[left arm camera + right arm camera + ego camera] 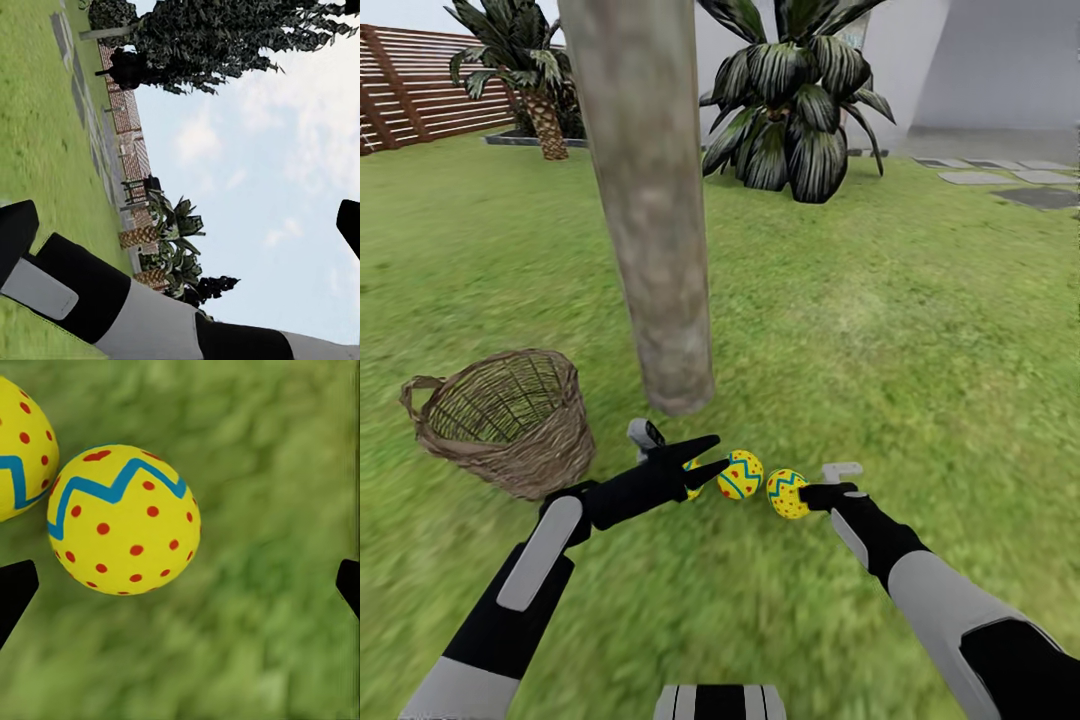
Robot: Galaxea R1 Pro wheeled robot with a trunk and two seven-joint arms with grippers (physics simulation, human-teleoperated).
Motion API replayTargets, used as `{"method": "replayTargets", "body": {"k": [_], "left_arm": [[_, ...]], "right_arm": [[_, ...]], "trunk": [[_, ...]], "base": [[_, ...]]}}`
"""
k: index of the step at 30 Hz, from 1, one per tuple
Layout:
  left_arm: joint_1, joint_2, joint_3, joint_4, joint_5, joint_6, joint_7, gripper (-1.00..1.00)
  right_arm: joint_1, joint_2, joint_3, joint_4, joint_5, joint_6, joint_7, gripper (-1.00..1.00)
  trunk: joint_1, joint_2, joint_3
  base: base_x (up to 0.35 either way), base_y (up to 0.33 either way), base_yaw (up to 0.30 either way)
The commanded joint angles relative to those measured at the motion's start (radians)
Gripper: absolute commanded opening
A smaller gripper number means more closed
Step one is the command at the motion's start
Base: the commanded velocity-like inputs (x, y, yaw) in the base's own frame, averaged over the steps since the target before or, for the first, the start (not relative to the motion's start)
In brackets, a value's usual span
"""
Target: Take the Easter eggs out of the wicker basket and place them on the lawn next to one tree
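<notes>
Two yellow Easter eggs with blue zigzags and red dots lie on the lawn (920, 330) just in front of the tree trunk (650, 220): one egg (741, 474) and another (787, 493) beside it. A yellow sliver (692, 491) shows under my left gripper; it looks like the third egg, mostly hidden. My left gripper (712, 456) stands open just left of the eggs, holding nothing. My right gripper (807, 494) is open right beside the nearer egg (124, 519), which rests on the grass between its wide-spread fingertips (15, 589). A second egg (19, 450) lies next to it. The wicker basket (500, 420) stands left of the trunk, with no egg visible inside.
A broad-leafed plant (800, 110) and a scaly palm (540, 110) stand at the back, with a brown slatted fence (420, 90) at the far left. Grey stepping stones (1010, 180) lie at the far right. My right arm (112, 300) crosses the left wrist view.
</notes>
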Motion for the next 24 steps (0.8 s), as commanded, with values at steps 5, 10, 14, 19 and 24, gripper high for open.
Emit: {"method": "replayTargets", "body": {"k": [5, 10, 14, 19, 24], "left_arm": [[-0.001, 0.009, -0.004, 0.012, -0.004, 0.003, 0.015, 1.0], [0.01, 0.049, -0.024, 0.015, -0.002, 0.004, 0.093, 1.0], [0.048, 0.085, -0.055, 0.03, -0.004, 0.002, 0.149, 1.0], [0.108, 0.125, -0.061, 0.043, -0.006, 0.0, 0.225, 1.0], [0.149, 0.162, -0.061, 0.082, -0.008, -0.006, 0.242, 1.0]], "right_arm": [[0.006, -0.009, 0.003, 0.01, -0.012, 0.005, -0.007, 1.0], [0.011, -0.031, -0.006, 0.015, -0.035, 0.005, -0.007, 1.0], [0.035, -0.038, -0.007, 0.041, -0.055, 0.005, -0.007, 1.0], [0.045, -0.039, -0.007, 0.091, -0.058, 0.005, -0.007, 1.0], [0.052, -0.036, -0.007, 0.159, -0.057, -0.003, -0.005, 1.0]], "trunk": [[-0.002, 0.001, 0.019], [-0.005, 0.002, 0.038], [-0.006, 0.003, 0.054], [-0.009, 0.004, 0.073], [-0.011, 0.005, 0.092]], "base": [[0.0, 0.0, 0.0], [0.0, 0.0, 0.0], [0.0, 0.0, 0.0], [0.0, 0.0, 0.0], [0.0, 0.0, 0.0]]}}
